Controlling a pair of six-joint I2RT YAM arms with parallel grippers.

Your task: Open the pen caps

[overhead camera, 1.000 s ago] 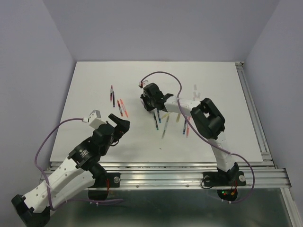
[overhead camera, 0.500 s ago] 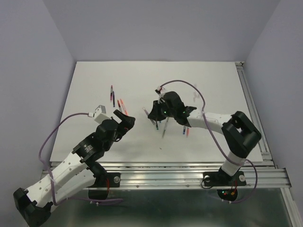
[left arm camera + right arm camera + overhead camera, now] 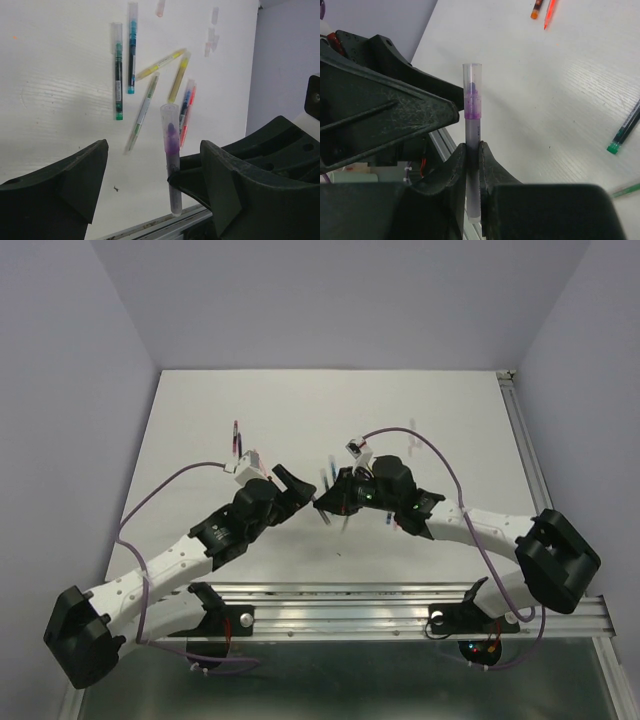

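**Left claw lining up on the purple pen's cap**

My right claw [image 3: 472,150] is clamped shut on the barrel of a purple pen [image 3: 472,135]. It holds the pen clear of the table [image 3: 450,410], near the middle of the top view. My left claw [image 3: 153,157] stands wide open, one jaw at 9 o'clock of the pen and the other at 3 o'clock. Neither jaw touches the pen, as far as I can tell.

I judge the step in hand to be closing the left claw on the cap [image 3: 168,120]. From the left wrist the pen sits nearer the 3 o'clock jaw, so I would centre first and let both pads land together. I want them on the cap alone, beyond the right claw's fingers and clear of them. Then I would pull straight along the pen, with no sideways bend. The thin, smooth plastic could slide, so the right grip must stay firm.

The cap is a pale, see-through tube at the pen's 12 o'clock end. The purple tip shows through it, and it looks fully seated.

In the left wrist view, the other pens [image 3: 118,70] lie on the table from 11 to 1 o'clock. Small loose caps [image 3: 214,15], or so they look, lie beyond them.
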